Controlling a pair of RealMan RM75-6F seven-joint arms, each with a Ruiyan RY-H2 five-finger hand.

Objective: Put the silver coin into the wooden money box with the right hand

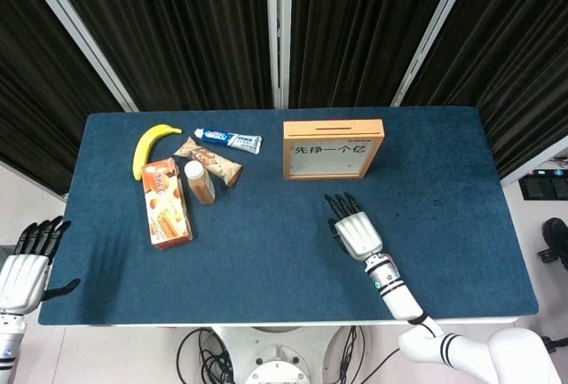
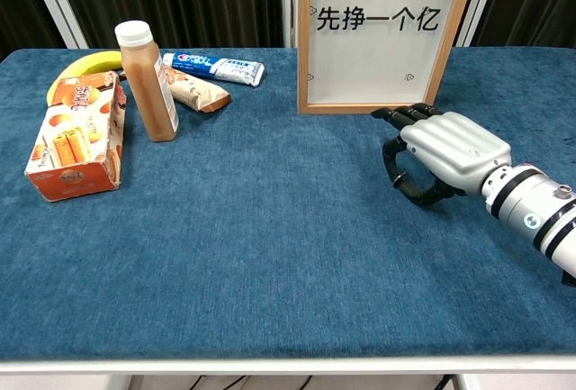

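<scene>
The wooden money box [image 1: 334,148] [image 2: 383,34] stands upright at the back middle of the table, its slot on the top edge. No silver coin shows in either view. My right hand [image 1: 356,231] [image 2: 445,152] rests palm down just in front of the box's right corner. Its fingers [image 2: 400,116] stretch toward the box and the thumb hooks down to the cloth. Blue cloth shows between thumb and fingers, with nothing held there. My left hand [image 1: 27,268] hangs off the table's front left corner with its fingers spread, empty.
On the left of the blue table [image 1: 266,251] lie a banana [image 1: 149,147], a toothpaste tube [image 1: 228,140], a snack bar [image 1: 209,160], a brown bottle [image 2: 148,68] and an orange biscuit box [image 2: 77,135].
</scene>
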